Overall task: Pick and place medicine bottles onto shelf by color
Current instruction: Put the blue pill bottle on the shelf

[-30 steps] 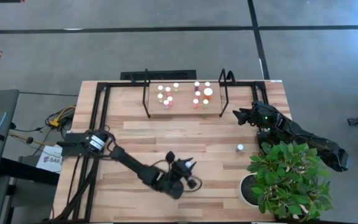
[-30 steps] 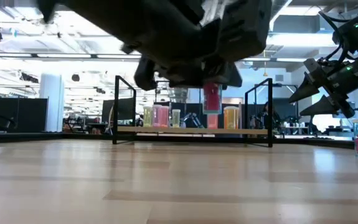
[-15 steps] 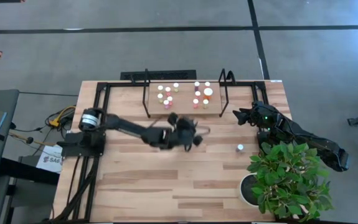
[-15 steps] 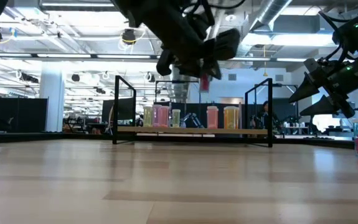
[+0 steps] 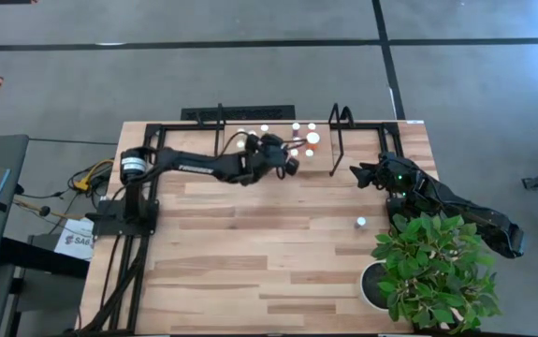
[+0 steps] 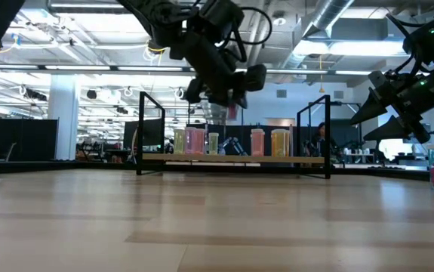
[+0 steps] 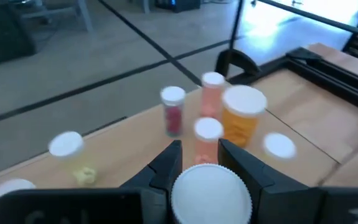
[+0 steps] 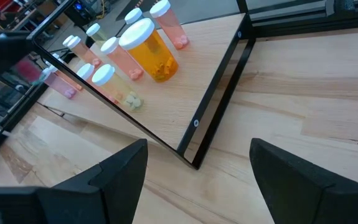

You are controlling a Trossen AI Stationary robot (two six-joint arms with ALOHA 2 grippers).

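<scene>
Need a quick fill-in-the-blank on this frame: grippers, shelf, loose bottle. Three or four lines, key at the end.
1. The left gripper is shut on a bottle with a ____ cap.
2. It hangs above the ____.
3. The right gripper has its fingers ____.
4. One loose bottle stands on the table near the ____.

Missing words: white; shelf; open; plant

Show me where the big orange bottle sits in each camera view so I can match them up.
High view: orange bottle, right end of the shelf, shown by its large white cap.
Low view: orange bottle, right of centre on the shelf.
Left wrist view, beyond the fingers.
Right wrist view, on the shelf.
Shared landmark: the shelf's right black hoop, beside it.
</scene>
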